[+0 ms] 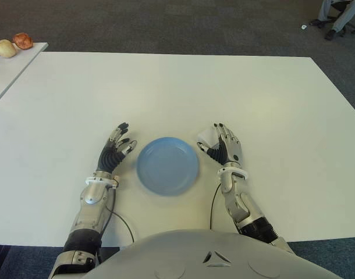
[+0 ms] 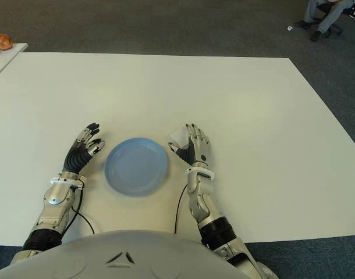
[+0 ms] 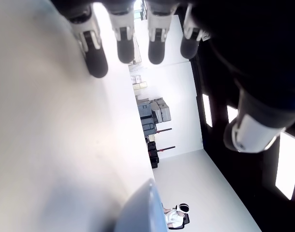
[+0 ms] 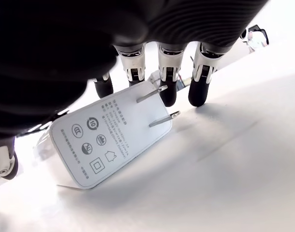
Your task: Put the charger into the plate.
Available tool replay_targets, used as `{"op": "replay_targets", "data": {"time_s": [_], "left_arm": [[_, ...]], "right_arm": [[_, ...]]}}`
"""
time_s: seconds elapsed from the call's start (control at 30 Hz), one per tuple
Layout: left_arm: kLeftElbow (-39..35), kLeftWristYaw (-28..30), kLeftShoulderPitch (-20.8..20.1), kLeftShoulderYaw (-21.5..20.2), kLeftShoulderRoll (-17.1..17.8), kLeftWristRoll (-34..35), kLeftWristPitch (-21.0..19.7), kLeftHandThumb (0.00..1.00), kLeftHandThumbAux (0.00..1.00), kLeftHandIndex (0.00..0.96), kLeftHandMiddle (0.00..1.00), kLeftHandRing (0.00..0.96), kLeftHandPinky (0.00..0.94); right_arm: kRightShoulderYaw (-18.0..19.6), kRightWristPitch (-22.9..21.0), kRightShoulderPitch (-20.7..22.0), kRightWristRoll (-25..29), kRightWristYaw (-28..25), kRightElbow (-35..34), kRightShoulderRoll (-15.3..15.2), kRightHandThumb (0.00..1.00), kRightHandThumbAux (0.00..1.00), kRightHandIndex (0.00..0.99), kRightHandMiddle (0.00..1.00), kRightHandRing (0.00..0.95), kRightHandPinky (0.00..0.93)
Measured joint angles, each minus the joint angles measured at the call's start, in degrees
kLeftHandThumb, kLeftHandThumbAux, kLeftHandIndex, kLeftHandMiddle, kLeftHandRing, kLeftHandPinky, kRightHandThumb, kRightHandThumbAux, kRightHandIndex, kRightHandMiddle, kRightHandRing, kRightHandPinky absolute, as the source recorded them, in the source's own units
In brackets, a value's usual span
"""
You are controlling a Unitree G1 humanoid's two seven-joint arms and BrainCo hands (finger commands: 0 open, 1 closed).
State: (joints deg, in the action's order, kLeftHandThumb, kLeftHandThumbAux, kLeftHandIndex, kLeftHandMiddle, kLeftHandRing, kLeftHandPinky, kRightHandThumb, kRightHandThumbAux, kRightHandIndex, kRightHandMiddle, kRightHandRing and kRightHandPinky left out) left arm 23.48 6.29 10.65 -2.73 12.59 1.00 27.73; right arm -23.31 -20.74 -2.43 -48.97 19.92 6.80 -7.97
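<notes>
A white charger point(image 1: 206, 136) lies on the white table point(image 1: 177, 93) just right of the empty blue plate point(image 1: 167, 165). My right hand point(image 1: 223, 145) is over the charger's right side with straight, spread fingers. In the right wrist view the charger point(image 4: 111, 140) lies on its side, label facing the camera and prongs out, and the fingertips point(image 4: 168, 92) reach past it without closing on it. My left hand point(image 1: 116, 148) shows left of the plate, fingers extended and holding nothing. The plate's rim point(image 3: 143, 205) shows in the left wrist view.
A second white table at the far left carries two round food items point(image 1: 14, 43). A seated person's legs point(image 1: 339, 16) show at the far right on the carpet. Thin cables point(image 1: 212, 203) run along both forearms near the table's front edge.
</notes>
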Motion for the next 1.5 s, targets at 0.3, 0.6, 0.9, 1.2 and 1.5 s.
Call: {"op": "replay_targets", "data": {"time_s": [0.3,0.6,0.9,1.2,1.5], "left_arm": [[-0.25,0.46,0.32,-0.35,0.00,0.15,0.00,0.000,0.603,0.084,0.092,0.083,0.106],[-0.74,0.74,0.82,-0.50,0.00,0.15,-0.03,0.000,0.596,0.084,0.088,0.082,0.108],[-1.14,0.74,1.27,-0.55,0.02,0.12,-0.02,0.000,0.598,0.083,0.084,0.078,0.103],[-1.83,0.74,1.90,-0.55,0.03,-0.06,0.01,0.000,0.588,0.080,0.077,0.072,0.094],[-2.88,0.72,2.79,-0.54,0.02,-1.07,0.37,0.000,0.575,0.084,0.074,0.070,0.097]], "right_arm": [[1.03,0.43,0.83,0.17,1.21,1.51,0.58,0.344,0.396,0.000,0.067,0.112,0.203],[1.64,-0.14,1.52,0.15,1.17,1.78,1.11,0.347,0.397,0.000,0.077,0.133,0.230],[1.86,-0.28,1.81,0.07,0.90,1.93,1.18,0.358,0.393,0.000,0.080,0.139,0.232],[1.87,-0.64,1.84,-0.03,0.33,1.70,1.12,0.366,0.394,0.000,0.073,0.130,0.222],[1.88,-1.02,1.70,-0.06,-0.34,1.05,1.06,0.367,0.393,0.000,0.073,0.133,0.236]]}}
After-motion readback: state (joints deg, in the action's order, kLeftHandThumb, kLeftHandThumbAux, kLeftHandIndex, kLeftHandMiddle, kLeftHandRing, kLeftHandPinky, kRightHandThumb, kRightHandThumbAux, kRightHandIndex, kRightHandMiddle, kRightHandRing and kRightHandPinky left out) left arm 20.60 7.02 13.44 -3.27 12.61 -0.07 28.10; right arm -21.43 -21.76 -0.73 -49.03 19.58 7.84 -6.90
